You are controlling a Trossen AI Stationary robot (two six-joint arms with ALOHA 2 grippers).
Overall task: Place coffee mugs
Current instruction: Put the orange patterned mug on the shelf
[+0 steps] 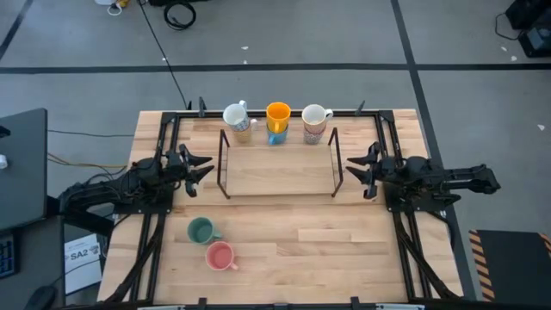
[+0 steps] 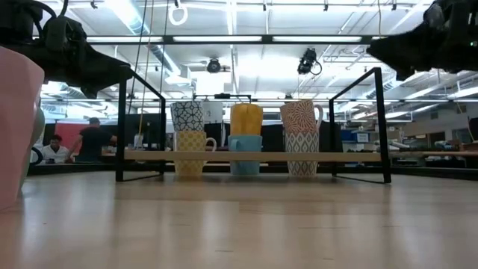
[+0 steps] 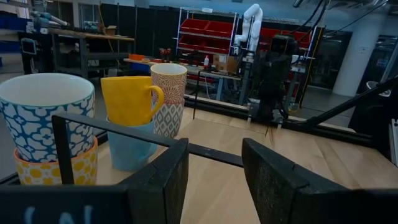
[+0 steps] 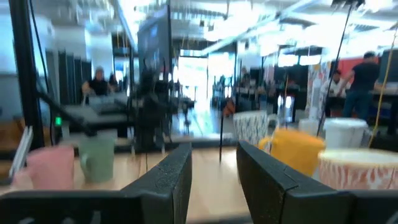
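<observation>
Three stacks of two mugs stand at the table's far edge: a blue-white patterned mug on a yellow patterned one, an orange mug on a blue mug, and a red-patterned mug on a grey-patterned one. A green mug and a pink mug stand upright on the near left of the table. My left gripper hovers open at the left end of the rack. My right gripper hovers open at the rack's right end. Neither touches anything.
A black wire-frame rack with a wooden shelf stands mid-table between the grippers, in front of the mug stacks. The pink mug fills the low view's left edge. Bare wood lies near and right. People sit in the room beyond.
</observation>
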